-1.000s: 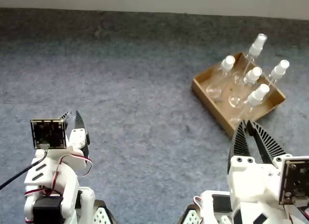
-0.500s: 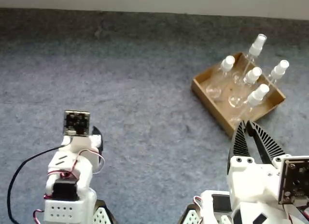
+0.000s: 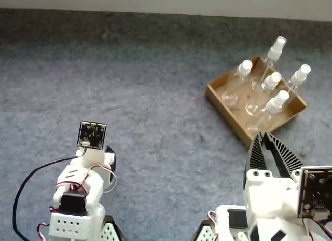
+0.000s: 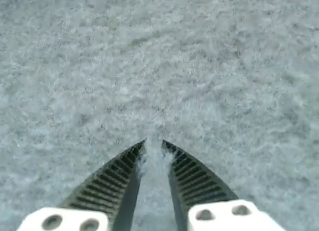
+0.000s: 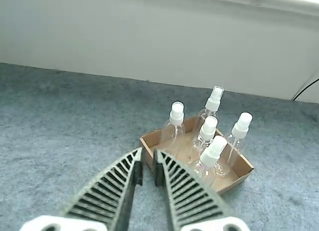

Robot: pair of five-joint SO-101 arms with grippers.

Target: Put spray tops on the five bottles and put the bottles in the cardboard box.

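Five small clear plastic bottles [image 3: 270, 84], each wearing a white spray top, stand together inside the shallow brown cardboard box [image 3: 225, 115] on the grey carpeted worktop [image 3: 155, 95]. By the look of it, the job is all but finished.

My right end effector [image 5: 148, 154] sits just short of the box's near corner. Its ribbed black jaws are drawn almost together and grip nothing. My left end effector [image 4: 153, 144] is well apart from the box, pointed down at bare carpet, likewise clenched to a thin slit and empty.

Should any bottle need shifting, I judge these to be very light: they look empty and thin-walled. They would be smooth enough to slip between hard jaws and soft enough to dent under a firm squeeze. The tall sprayers put the weight high, so a nudge from a neighbour or from the box wall could tip one over.

I would take hold across the round body just under the shoulder and close gently. I would not grip the white top, which might twist or lift off. The bottles crowd one another in the box, leaving little room for my jaws between them.
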